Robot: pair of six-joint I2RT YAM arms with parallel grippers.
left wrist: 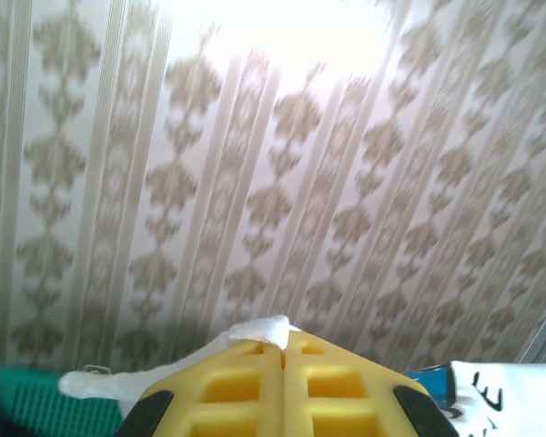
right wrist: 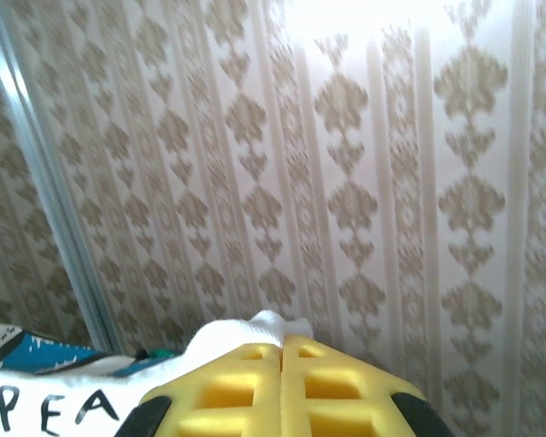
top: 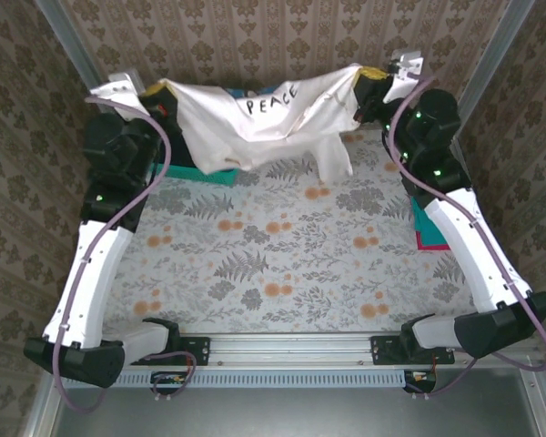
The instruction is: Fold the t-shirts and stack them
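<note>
Pinching both top corners: left gripper [left wrist: 283, 350] is clamped on a cream tuft, right gripper [right wrist: 282, 344] likewise. Cream PEACE t-shirt [top: 264, 118] hangs stretched between them at 12 o'clock over the table [top: 273, 273], sagging mid-span, with one flap dangling near 1 o'clock. Judgement: hold both grips level and taut, lower the hem first toward 6 o'clock, and lay it flat without bunching before folding.

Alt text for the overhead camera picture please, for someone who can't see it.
A cream-white cloth t-shirt lettered PEACE hangs stretched in the air between the left gripper and the right gripper, each shut on one end of it. Below lies a floral-patterned table.
</note>
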